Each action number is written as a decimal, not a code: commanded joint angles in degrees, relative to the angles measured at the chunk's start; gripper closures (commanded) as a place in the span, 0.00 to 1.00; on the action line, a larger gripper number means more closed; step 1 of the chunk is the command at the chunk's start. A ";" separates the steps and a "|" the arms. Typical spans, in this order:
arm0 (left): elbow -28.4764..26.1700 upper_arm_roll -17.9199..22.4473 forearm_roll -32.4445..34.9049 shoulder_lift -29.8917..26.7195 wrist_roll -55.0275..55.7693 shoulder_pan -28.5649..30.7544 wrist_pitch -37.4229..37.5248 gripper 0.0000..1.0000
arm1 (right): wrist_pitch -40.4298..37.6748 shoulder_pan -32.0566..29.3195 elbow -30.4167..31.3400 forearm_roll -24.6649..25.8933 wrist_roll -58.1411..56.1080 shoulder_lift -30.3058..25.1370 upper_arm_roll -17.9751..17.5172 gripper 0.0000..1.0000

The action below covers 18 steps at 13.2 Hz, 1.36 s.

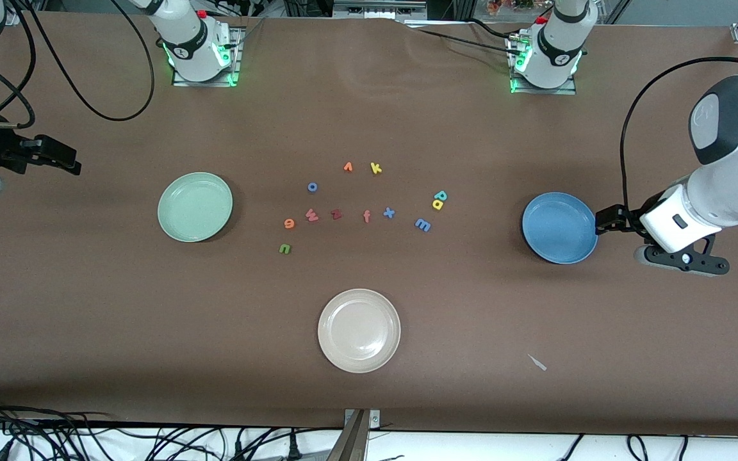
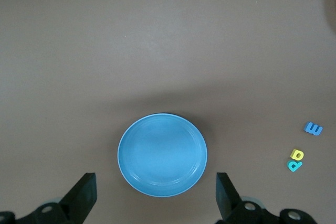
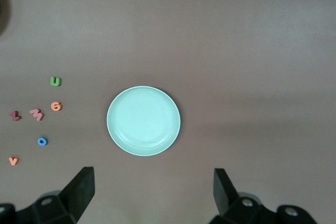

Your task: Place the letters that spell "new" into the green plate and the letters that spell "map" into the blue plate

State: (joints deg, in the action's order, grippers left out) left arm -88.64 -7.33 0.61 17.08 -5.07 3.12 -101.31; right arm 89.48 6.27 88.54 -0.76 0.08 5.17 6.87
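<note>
Both plates empty, all letters loose on the surface btwn green plate (image 1: pixel 195 206) and blue plate (image 1: pixel 560 227); left pincer (image 2: pixel 155 195) and right pincer (image 3: pixel 153 191) hang apart above them; we risk grabbing z (image 1: pixel 336 214) beside w (image 1: pixel 311 215), or a (image 1: pixel 437 205) with touching p (image 1: pixel 440 195).

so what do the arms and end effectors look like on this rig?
Both arms are glossy white with dark grey joint caps, on bases lit green, trailing black cables. The left end effector and right end effector are matt black, each with two flat, wedge-shaped fingers and bolt holes in the body.
</note>
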 commanded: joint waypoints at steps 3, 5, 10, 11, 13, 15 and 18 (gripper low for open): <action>0.23 0.29 -0.87 -0.29 -0.38 0.31 -0.11 0.00 | -0.62 0.06 0.75 0.67 -0.35 -1.39 0.07 0.00; 0.23 0.21 -1.05 -0.29 -0.30 0.05 -0.11 0.00 | -0.71 -0.03 0.75 0.67 -0.35 -1.39 0.07 0.00; 0.58 0.29 -1.13 -0.47 -0.47 0.57 -0.03 0.00 | -0.71 -0.03 0.84 0.67 -0.35 -1.39 0.07 0.00; 0.58 0.38 -0.70 -0.55 -0.21 0.49 -0.03 0.00 | -0.71 -0.03 0.75 0.67 -0.35 -1.39 0.07 0.00; 0.66 0.38 -0.43 -0.55 0.32 0.49 -0.03 0.00 | -0.71 -0.03 0.75 0.67 -0.35 -1.48 0.07 0.00; 1.45 0.29 -0.43 -0.55 0.23 0.31 0.06 0.00 | -0.71 -0.03 0.75 0.58 -0.35 -1.48 0.07 0.00; 1.63 0.21 -0.43 -0.55 0.06 -0.13 0.15 0.00 | -0.71 0.06 0.84 0.58 -0.26 -1.39 0.07 0.00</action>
State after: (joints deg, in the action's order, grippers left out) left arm -87.50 -7.11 0.61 16.97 -5.04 3.34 -101.39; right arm 89.26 6.26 88.54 -0.75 0.08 4.95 6.93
